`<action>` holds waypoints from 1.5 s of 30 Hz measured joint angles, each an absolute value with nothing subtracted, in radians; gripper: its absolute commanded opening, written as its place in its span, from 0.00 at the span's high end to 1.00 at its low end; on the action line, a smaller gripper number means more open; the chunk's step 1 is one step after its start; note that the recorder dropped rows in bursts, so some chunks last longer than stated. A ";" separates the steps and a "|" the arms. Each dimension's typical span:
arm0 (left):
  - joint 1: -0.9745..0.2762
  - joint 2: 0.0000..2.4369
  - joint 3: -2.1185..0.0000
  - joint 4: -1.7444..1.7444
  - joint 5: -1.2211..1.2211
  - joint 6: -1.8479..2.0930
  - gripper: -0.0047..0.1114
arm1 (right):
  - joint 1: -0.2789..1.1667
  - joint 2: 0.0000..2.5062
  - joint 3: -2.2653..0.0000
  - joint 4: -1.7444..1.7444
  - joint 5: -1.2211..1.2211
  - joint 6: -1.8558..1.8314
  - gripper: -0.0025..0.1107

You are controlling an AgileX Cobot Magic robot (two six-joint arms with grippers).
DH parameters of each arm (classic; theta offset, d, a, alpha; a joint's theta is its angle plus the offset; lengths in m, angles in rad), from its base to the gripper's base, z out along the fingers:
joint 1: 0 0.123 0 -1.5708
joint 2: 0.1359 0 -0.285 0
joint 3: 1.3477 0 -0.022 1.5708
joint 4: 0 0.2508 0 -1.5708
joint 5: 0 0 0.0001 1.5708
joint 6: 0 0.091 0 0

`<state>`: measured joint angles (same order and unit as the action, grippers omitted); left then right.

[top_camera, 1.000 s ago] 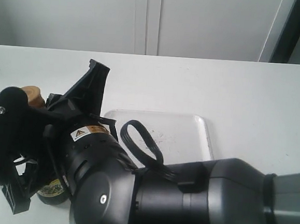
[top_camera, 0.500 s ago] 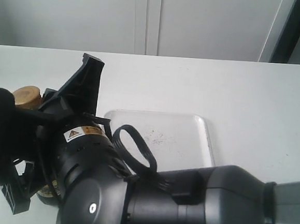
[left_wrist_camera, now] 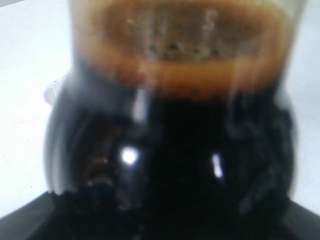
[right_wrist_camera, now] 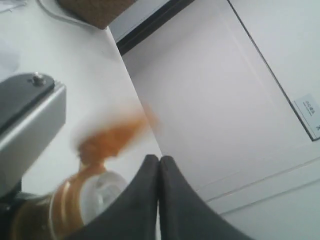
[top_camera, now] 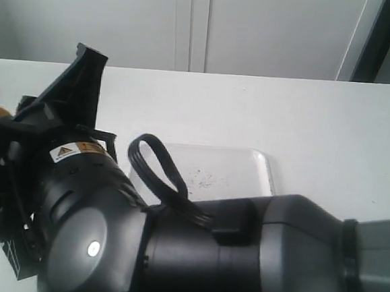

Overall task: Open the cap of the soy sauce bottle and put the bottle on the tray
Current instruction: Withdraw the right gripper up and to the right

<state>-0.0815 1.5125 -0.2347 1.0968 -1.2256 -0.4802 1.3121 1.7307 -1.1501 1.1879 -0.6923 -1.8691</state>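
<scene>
Plainly, the right gripper (right_wrist_camera: 159,162) is pinched shut on nothing, just beside the flipped-open cap (right_wrist_camera: 117,132) and white spout (right_wrist_camera: 100,192). The left gripper (top_camera: 18,262) is mostly hidden, but it holds the soy sauce bottle (left_wrist_camera: 165,150). The tray (top_camera: 243,173) lies at 3 o'clock of the bottle, past the crossing right arm: a bump or tilt there could spill sauce.

Light was bright, even and soft; the white worktop (top_camera: 318,122) looked nearly washed out, with hardly any shadow. In the exterior view the dark right arm (top_camera: 240,258), close to the lens, was soft, with one glint at 7 o'clock. The left wrist view showed the soy sauce bottle (left_wrist_camera: 170,165) fully out of focus. In the right wrist view the cap (right_wrist_camera: 117,131) was smeared by motion.
</scene>
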 measured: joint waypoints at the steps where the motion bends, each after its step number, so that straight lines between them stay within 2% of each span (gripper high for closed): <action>1: -0.081 1.513 -0.235 1.097 -1.226 -0.480 0.96 | 1.314 1.731 -1.159 1.187 -0.680 -1.871 0.98; 13: -0.081 1.513 -0.235 1.099 -1.226 -0.480 0.96 | 1.287 1.733 -1.261 1.265 -0.596 -1.873 0.98; 22: -0.081 1.513 -0.235 1.101 -1.226 -0.480 0.96 | 1.081 1.683 -1.264 1.486 -0.306 -1.875 0.98; 32: -0.081 1.513 -0.235 1.101 -1.226 -0.480 0.96 | 0.873 1.658 -1.264 1.548 0.078 -1.875 0.98; 38: -0.081 1.513 -0.235 1.101 -1.226 -0.480 0.96 | 0.761 1.658 -1.264 1.420 0.357 -1.857 0.98; 45: -0.081 1.513 -0.235 1.101 -1.226 -0.480 0.96 | 0.629 1.658 -1.265 1.029 0.626 -1.666 0.98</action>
<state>-0.0815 1.5125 -0.2347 1.1006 -1.2256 -0.4802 0.6294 1.6582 -1.2655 1.0288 0.6256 -1.6656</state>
